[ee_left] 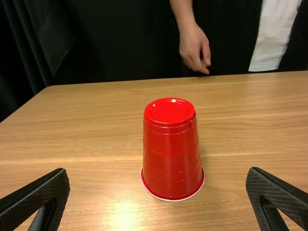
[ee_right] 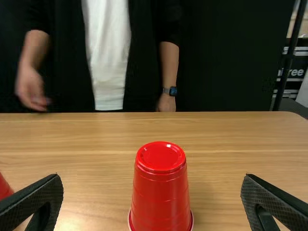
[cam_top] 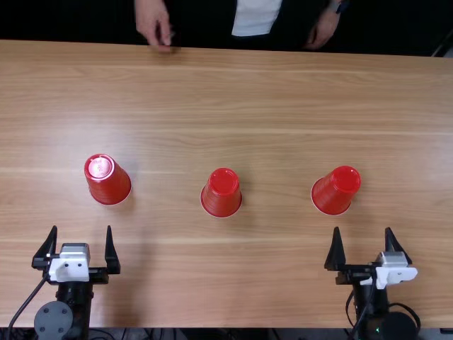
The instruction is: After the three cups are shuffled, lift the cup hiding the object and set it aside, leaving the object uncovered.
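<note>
Left claw open; its two fingers spread wide, gripping nothing, low over the near edge of the table. Right claw likewise open and unloaded, near the same edge on the opposite side; the two claws well apart. Left cup: red, mouth down, upright, just beyond the left claw and clear of it; left wrist view puts it roughly midway between the fingers; bright glare on its upturned base. Right cup: red, mouth down, upright, just beyond the right claw, touching neither finger. Middle cup: red, mouth down, between the other two and apart from both; the three form a rough row across the table. At the edge of the right wrist view, a red sliver is probably the middle cup's wall. All rims sit flat on the wood; whatever lies under any of them is hidden.
</note>
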